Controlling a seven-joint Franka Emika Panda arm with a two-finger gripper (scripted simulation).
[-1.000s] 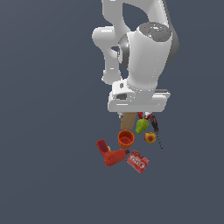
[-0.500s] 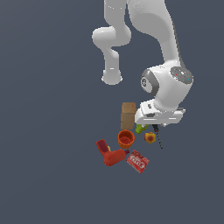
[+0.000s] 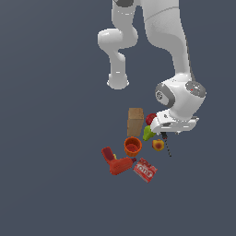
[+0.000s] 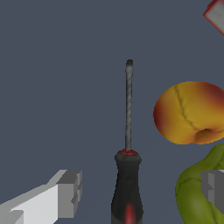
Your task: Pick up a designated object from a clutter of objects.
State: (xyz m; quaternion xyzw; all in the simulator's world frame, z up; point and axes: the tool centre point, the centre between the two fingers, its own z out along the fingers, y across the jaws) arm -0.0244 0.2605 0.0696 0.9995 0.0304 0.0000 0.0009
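One orange cup (image 3: 132,146), interior unclear; claw (image 4: 140,192) straddling screwdriver (image 4: 127,175).

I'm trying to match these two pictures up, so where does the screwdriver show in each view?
Exterior view: the screwdriver is a thin dark line under the robot's hand, at the cluster's edge toward the exterior view's right, beside the peach.
Wrist view: the screwdriver runs up the picture's middle, black-and-red handle between the two grey fingers, shaft pointing away.
Shared landmark: the peach, next to the shaft in both.
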